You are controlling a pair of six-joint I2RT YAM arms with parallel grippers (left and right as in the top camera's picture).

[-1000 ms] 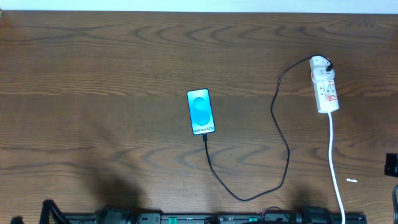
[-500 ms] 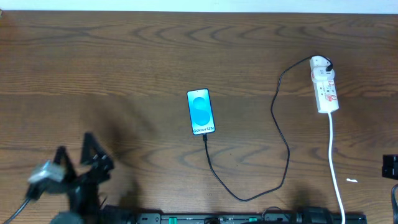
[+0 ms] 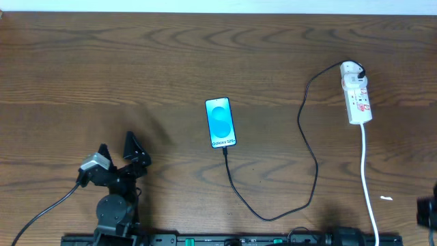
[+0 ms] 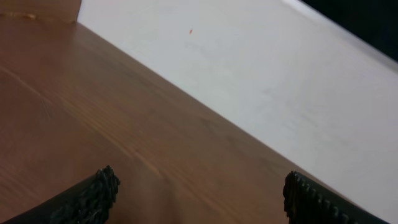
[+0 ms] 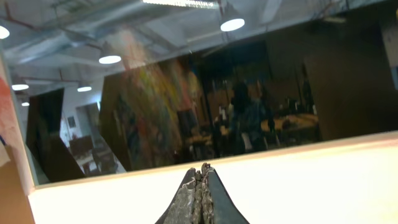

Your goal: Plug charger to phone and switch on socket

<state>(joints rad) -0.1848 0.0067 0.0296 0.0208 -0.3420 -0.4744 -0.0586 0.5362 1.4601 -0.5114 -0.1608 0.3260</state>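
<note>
The phone (image 3: pixel 220 123) lies face up at the table's middle, blue screen lit, "Galaxy S25" text at its near end. The thin black charger cable (image 3: pixel 308 171) runs from the phone's near end, loops toward the front, and rises to a black plug on the white socket strip (image 3: pixel 356 98) at the right. My left gripper (image 3: pixel 117 151) is open and empty at the front left, well left of the phone; its wrist view (image 4: pixel 199 193) shows only bare wood and a white wall. My right gripper (image 5: pixel 200 177) is shut and empty, pointing at a wall.
The strip's white cord (image 3: pixel 367 184) runs to the front edge at the right. A small white scrap (image 3: pixel 386 199) lies right of it. A black rail (image 3: pixel 232 240) lines the front edge. Part of the right arm (image 3: pixel 427 213) shows at the far right edge.
My left arm has come into view from the front left and moved right and forward onto the table, jaws open. The right arm part at the right edge has slid nearer the front.
</note>
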